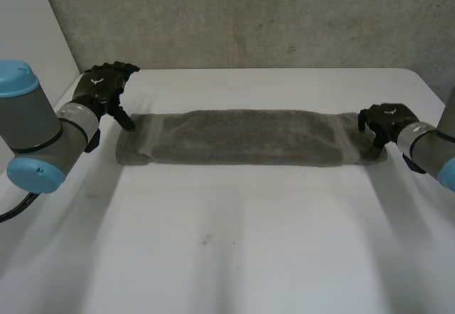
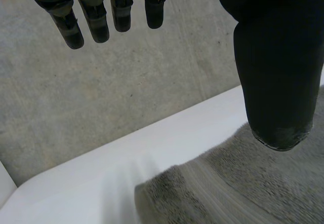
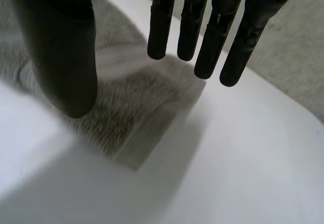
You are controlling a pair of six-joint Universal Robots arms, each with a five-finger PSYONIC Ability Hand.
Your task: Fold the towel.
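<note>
Towel strip, ends not yet grasped

On the white table [image 1: 227, 257] the towel [image 1: 242, 138] lies as a long strip toward the far edge. The left hand [image 1: 106, 87] and right hand [image 1: 384, 121] hover at its ends, fingers straight, holding nothing. Pinching only the top layer could unfold it.

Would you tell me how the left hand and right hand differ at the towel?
The left hand is at the towel's left end, the right hand at its right end. The left hand's thumb alone is over the towel, its fingers reaching past the far edge; the right hand's thumb and fingers are spread over a corner. Both are open, holding nothing.
</note>
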